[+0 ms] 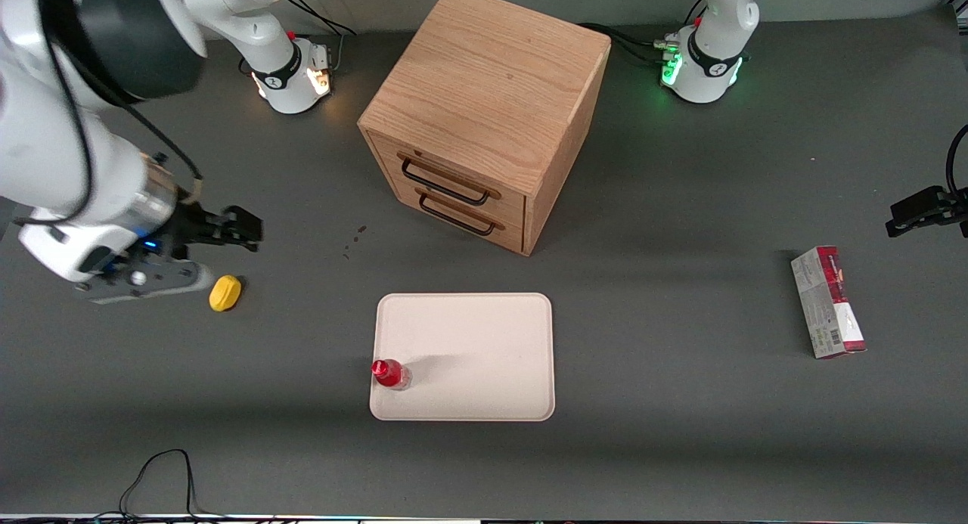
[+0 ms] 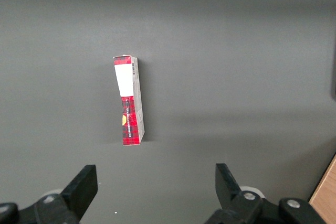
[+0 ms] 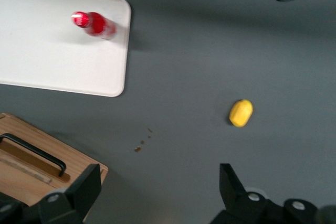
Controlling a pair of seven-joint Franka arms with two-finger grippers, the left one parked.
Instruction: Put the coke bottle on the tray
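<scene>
The small red coke bottle (image 1: 390, 373) (image 3: 94, 24) stands upright on the cream tray (image 1: 484, 350) (image 3: 47, 61), in the tray's corner nearest the front camera on the working arm's side. My gripper (image 1: 240, 230) (image 3: 160, 190) hangs high above the table toward the working arm's end, well away from the tray. Its fingers are spread wide open with nothing between them.
A yellow lump (image 1: 225, 293) (image 3: 241, 113) lies on the table far below my gripper and off to one side. A wooden drawer cabinet (image 1: 484, 116) (image 3: 37, 161) stands farther from the front camera than the tray. A red-and-grey carton (image 1: 828, 301) (image 2: 129, 100) lies toward the parked arm's end.
</scene>
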